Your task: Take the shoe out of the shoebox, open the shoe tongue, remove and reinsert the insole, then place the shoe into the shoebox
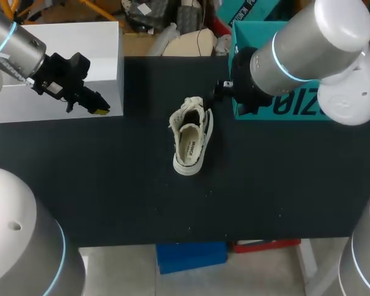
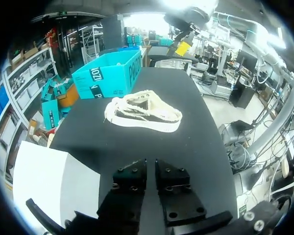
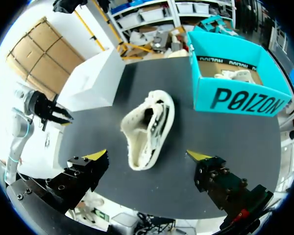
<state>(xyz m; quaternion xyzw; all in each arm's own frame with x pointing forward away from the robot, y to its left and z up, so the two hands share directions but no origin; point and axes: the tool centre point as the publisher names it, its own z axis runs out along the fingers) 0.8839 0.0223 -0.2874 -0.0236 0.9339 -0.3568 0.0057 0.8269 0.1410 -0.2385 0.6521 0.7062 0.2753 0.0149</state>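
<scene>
A cream low-top shoe point(image 1: 191, 139) stands on its sole in the middle of the black table point(image 1: 111, 185), opening upwards. The teal shoebox point(image 1: 283, 105) stands open at the back right. My left gripper point(image 1: 100, 110) hovers by the white box, fingers point(image 2: 132, 178) almost together and holding nothing; the shoe point(image 2: 144, 112) lies well ahead of it. My right gripper point(image 3: 147, 155) is open wide above the table, and the shoe point(image 3: 149, 125) shows between its yellow tips, untouched. In the head view the right arm hides its own fingers.
A white box point(image 1: 80, 49) stands at the back left, just behind the left gripper. Something pale lies inside the teal shoebox point(image 3: 235, 93). Bare black table stretches in front of the shoe to the near edge.
</scene>
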